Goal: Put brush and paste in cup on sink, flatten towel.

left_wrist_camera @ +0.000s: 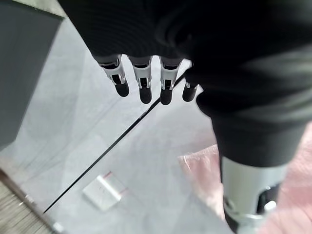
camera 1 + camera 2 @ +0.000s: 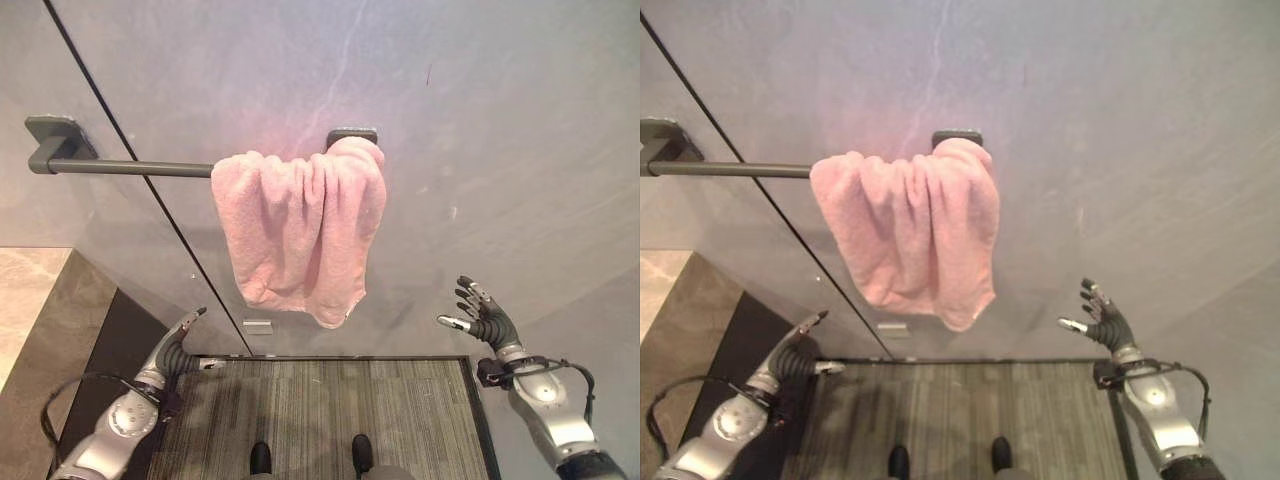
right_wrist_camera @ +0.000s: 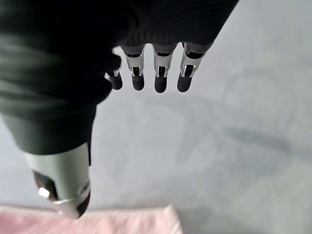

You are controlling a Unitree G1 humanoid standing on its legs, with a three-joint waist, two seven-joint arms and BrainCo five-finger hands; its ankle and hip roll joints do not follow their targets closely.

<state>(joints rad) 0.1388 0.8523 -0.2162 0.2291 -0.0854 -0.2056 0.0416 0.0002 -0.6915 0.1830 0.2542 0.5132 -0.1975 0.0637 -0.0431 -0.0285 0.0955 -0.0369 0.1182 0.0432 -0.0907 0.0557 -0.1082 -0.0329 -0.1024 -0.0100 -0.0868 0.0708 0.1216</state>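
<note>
A pink towel (image 2: 300, 230) hangs bunched in folds over the right end of a dark grey wall rail (image 2: 130, 167). Its lower edge also appears as the pink towel (image 1: 204, 168) in the left wrist view and as the pink towel (image 3: 97, 219) in the right wrist view. My left hand (image 2: 178, 345) is low at the lower left, fingers straight, holding nothing, to the left of the towel, fingertips about level with its bottom edge. My right hand (image 2: 485, 318) is raised at the lower right with fingers spread, empty, to the right of the towel and about level with its bottom edge.
A grey wall (image 2: 480, 120) spans the view, crossed by a thin dark diagonal seam (image 2: 150, 190). A small white plate (image 2: 257, 326) sits low on the wall. A brown stone ledge (image 2: 30, 300) lies at the left. Striped grey floor (image 2: 330, 410) runs below.
</note>
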